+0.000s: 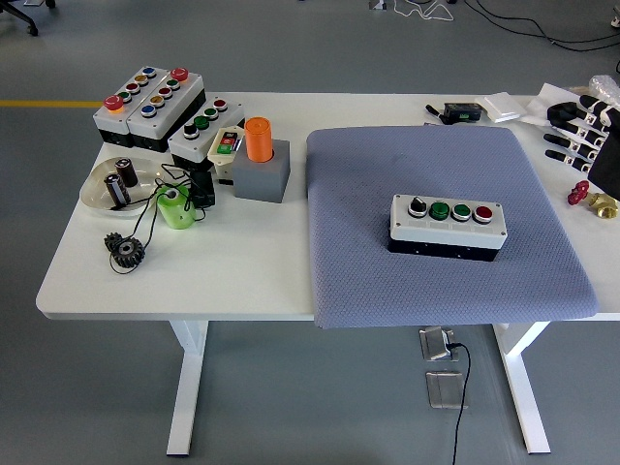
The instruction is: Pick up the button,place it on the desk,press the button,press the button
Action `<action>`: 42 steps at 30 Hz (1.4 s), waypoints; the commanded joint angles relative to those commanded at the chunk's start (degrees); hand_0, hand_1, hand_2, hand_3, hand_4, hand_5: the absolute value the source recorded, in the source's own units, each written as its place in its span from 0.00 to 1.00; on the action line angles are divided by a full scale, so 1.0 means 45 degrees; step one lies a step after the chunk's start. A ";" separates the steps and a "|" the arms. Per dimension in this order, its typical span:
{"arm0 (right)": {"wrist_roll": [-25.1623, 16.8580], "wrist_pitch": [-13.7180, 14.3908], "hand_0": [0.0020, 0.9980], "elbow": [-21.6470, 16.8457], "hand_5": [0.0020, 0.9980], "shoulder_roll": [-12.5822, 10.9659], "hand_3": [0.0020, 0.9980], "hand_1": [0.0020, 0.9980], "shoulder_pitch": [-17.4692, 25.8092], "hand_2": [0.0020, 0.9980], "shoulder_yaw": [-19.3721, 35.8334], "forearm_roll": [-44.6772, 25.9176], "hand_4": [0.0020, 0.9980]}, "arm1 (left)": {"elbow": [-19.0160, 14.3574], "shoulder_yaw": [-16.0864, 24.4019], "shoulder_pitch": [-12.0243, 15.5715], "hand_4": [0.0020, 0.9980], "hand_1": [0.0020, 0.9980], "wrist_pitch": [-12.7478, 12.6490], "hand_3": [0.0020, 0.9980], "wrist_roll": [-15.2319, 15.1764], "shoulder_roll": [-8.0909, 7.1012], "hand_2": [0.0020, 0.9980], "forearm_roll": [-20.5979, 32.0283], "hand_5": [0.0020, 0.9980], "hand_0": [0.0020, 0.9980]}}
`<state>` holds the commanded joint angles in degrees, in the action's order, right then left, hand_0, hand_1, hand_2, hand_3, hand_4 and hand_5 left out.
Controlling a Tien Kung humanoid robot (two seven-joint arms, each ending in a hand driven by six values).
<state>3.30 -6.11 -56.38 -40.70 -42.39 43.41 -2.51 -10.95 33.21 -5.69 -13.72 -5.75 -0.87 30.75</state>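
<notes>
A grey button box with a black knob, two green buttons and a red button lies on the blue-grey pad, near its middle. My right hand is at the picture's right edge, raised well away from the box, with its fingers spread and holding nothing. My left arm is out of view.
Several other button boxes stand at the far left. An orange cylinder in a grey block, a white dish with parts, a green cup and a black gear lie on the left. Bags and a black device lie at the far right.
</notes>
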 joint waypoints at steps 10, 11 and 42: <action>-0.0330 0.0052 0.90 0.0937 0.67 0.0481 0.88 0.85 0.0295 0.89 0.1200 -0.3861 0.65 | -0.0001 0.0010 0.0036 0.43 0.78 0.0006 0.68 -0.0003 -0.0001 0.81 0.0003 0.97 0.72; -0.0376 0.0054 0.90 0.1079 0.67 0.0663 0.88 0.85 0.0361 0.89 0.1447 -0.3943 0.65 | 0.0000 0.0005 0.0047 0.43 0.78 0.0007 0.68 -0.0006 -0.0002 0.81 0.0011 0.97 0.72; 0.0842 -0.0637 0.88 0.3949 1.00 0.1646 0.83 0.84 0.0625 0.89 0.3059 0.1058 0.61 | 0.0030 -0.0379 0.0184 0.43 0.78 0.0011 0.68 0.0006 0.0080 0.81 0.0241 0.97 0.72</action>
<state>7.09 -8.97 -38.61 -33.29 -39.58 57.18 2.25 -10.81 31.51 -4.86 -13.67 -5.72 -0.51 31.83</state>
